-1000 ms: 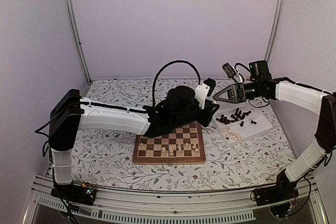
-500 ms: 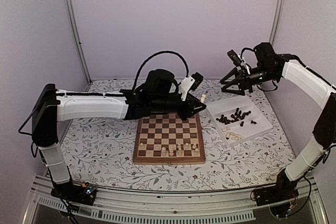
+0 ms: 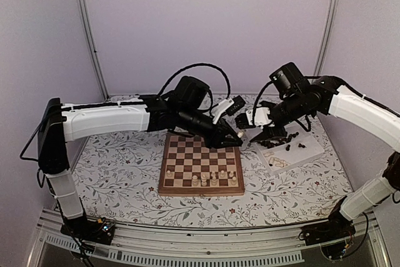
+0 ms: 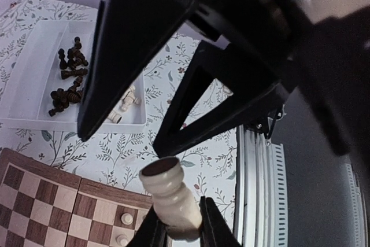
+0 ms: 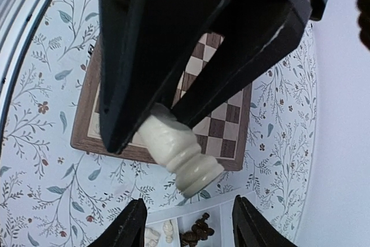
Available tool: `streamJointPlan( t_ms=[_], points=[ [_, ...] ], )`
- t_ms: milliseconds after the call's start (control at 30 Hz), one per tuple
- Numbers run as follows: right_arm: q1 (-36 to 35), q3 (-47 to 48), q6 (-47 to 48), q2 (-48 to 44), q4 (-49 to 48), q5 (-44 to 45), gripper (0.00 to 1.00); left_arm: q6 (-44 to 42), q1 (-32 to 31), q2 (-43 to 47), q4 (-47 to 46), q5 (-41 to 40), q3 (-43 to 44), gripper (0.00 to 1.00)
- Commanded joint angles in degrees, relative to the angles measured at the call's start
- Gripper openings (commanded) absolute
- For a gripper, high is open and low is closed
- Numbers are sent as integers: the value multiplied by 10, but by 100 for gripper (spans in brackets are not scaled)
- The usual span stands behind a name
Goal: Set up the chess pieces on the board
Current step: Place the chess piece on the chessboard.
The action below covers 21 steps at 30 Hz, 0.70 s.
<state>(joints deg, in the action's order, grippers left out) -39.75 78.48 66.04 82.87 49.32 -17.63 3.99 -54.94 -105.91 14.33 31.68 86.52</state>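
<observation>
Mid-air: left gripper (image 4: 176,219) clamped on a cream chess piece (image 4: 171,196), tilted, over the far right corner of the board (image 3: 187,173). The piece's dark underside points toward the right gripper (image 5: 188,211). The right gripper's jaws are apart, tips just beside that end of the piece; can't tell if they touch it. A few cream pieces (image 3: 212,179) stand on the board's near rows. A white tray (image 3: 312,149) sits right of the board on the flowered desk (image 3: 125,173), with dark pieces (image 3: 281,137) heaped at its far side and cream ones (image 3: 281,162) at its near end.
</observation>
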Motion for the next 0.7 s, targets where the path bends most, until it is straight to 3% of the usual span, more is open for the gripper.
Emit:
streamJointPlan(
  t_ms=[0, 667],
  points=[
    [-45, 9, 24, 3, -23, 99, 50, 7, 7, -15, 23, 66, 23, 19],
    [-140, -23, 18, -9, -13, 199, 28, 39, 14, -44, 23, 87, 44, 19]
  ],
)
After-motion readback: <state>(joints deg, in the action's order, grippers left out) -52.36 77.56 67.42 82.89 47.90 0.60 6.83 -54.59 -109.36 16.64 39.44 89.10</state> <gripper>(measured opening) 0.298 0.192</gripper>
